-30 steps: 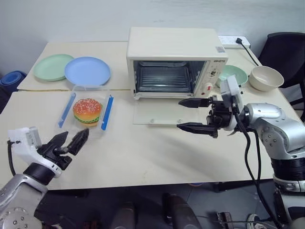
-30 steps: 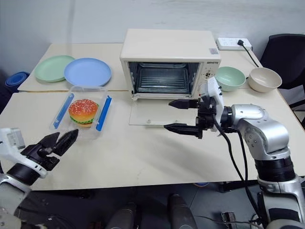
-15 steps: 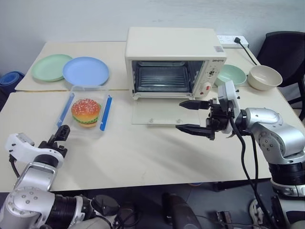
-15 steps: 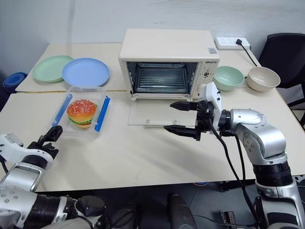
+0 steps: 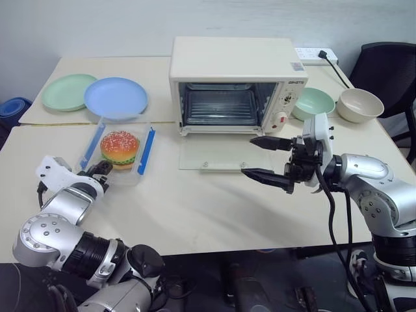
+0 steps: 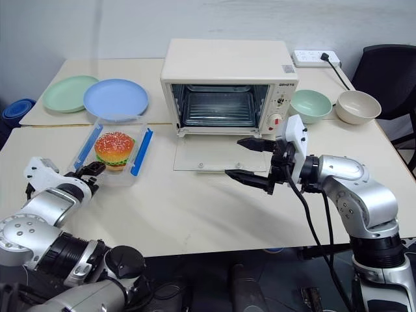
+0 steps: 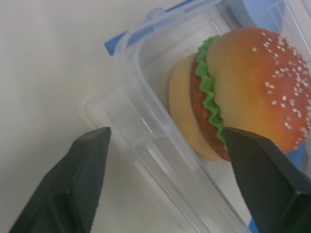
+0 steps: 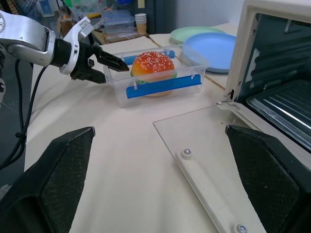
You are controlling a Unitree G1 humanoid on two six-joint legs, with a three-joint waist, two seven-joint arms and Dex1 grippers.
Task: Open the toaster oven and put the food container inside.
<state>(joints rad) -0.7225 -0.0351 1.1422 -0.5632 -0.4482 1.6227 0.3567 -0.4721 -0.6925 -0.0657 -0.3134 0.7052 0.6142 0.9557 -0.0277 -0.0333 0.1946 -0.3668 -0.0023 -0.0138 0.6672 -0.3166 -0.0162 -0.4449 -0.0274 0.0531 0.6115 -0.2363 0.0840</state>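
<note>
Left wrist view: left gripper (image 7: 163,179) spread, straddling food container (image 7: 160,121) corner; right gripper (image 5: 266,159) wide, empty.

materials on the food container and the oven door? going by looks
Food container: looks like thin clear glossy plastic, since the toy hamburger shows through its walls; blue side clips look opaque plastic.
Toaster oven door: transparent pane, glass or clear plastic, table visible through it; white bar handle probably plastic.

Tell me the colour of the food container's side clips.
Blue, on the clear food container; the side clips show best in the right wrist view.
</note>
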